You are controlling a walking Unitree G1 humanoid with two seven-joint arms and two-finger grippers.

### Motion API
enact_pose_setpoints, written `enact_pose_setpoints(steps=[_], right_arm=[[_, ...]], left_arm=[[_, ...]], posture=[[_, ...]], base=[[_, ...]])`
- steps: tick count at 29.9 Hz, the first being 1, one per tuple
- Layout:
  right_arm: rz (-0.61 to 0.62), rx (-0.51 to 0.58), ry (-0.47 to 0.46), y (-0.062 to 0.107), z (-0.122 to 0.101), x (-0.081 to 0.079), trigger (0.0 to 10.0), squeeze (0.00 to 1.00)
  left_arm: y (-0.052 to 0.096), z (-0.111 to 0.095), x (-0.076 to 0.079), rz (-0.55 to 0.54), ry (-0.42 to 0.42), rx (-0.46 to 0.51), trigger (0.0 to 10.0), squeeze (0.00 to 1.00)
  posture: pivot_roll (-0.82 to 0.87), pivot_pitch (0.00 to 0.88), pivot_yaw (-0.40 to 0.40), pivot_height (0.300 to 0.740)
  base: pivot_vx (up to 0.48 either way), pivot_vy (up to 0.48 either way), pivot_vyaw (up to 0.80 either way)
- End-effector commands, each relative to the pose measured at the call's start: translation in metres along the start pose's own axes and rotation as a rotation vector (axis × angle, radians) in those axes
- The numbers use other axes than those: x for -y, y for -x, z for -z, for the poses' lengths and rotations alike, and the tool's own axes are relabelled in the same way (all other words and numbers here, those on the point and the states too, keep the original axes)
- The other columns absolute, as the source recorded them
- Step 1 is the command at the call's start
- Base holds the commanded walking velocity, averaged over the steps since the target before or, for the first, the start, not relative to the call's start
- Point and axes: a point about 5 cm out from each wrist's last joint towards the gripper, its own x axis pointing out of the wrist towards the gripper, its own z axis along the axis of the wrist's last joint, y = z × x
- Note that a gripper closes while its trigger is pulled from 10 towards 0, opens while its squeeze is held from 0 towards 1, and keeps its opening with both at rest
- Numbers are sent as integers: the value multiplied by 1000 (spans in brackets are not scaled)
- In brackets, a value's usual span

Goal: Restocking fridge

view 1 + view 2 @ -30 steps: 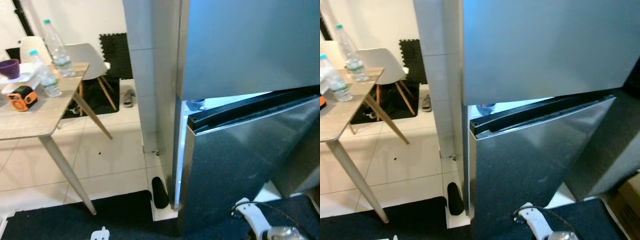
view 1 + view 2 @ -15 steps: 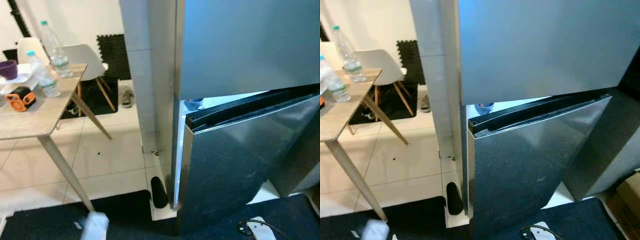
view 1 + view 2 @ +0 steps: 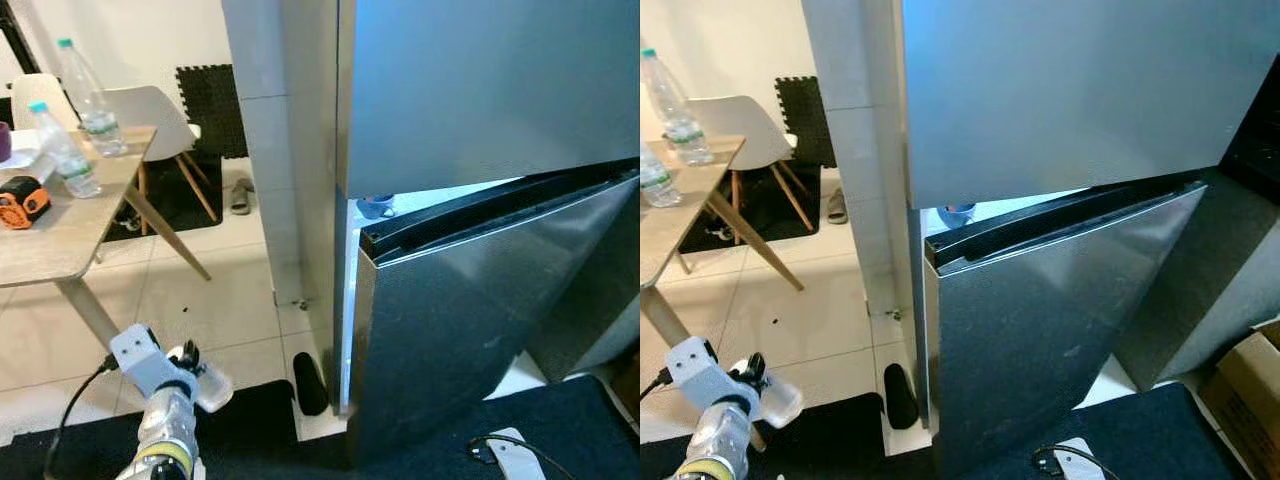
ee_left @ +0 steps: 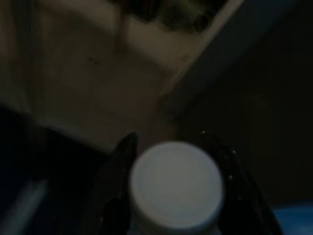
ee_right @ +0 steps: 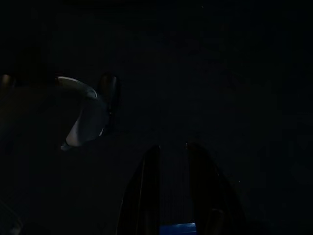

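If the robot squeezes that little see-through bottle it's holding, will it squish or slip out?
The bottle looks like thin clear plastic, so it would probably dent a bit under a hard squeeze. Its round, smooth sides could slip, though the left gripper has a black finger on each side. It is small, so probably light.

At my 10 o'clock stands a light wooden table (image 3: 70,225) on slanted legs, carrying 2 clear water bottles (image 3: 62,150) and an orange tape measure (image 3: 20,200). Behind it sits a white chair (image 3: 150,110) against a white wall (image 3: 140,40). A white tiled pillar (image 3: 270,180) rises at 12 o'clock. Pale floor tiles (image 3: 220,300) run toward a black foam mat (image 3: 210,95) at 11 o'clock, with a sandal (image 3: 240,195) beside it. A cardboard box (image 3: 1250,385) sits at 4 o'clock.
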Motion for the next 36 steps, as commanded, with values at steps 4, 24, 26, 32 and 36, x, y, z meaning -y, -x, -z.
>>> enact_pose_setpoints(steps=[4, 24, 26, 32, 36], right_arm=[[-1, 21, -11, -1, -4, -3, 10000, 0], [-31, 53, -52, -2, -10, -10, 10000, 0], [-33, 55, -53, -2, -11, -10, 10000, 0], [-39, 64, -55, -3, -13, -11, 10000, 0], [-44, 69, -59, -3, -14, -12, 10000, 0]], left_arm=[[-10, -20, 35, 275, 210, 132, 10000, 0], [-13, -25, 124, 734, 338, 212, 10000, 0], [-13, -25, 130, 746, 353, 212, 10000, 0], [-10, -13, 148, 804, 382, 165, 10000, 0], [-6, -1, 155, 820, 398, 118, 10000, 0]], posture=[[-32, 0, -3, 740], [-36, 0, -3, 740], [-36, 0, -3, 740], [-38, 0, -3, 740], [-39, 0, -2, 740]], base=[[0, 0, 0], [0, 0, 0], [0, 0, 0], [0, 0, 0], [0, 0, 0]])
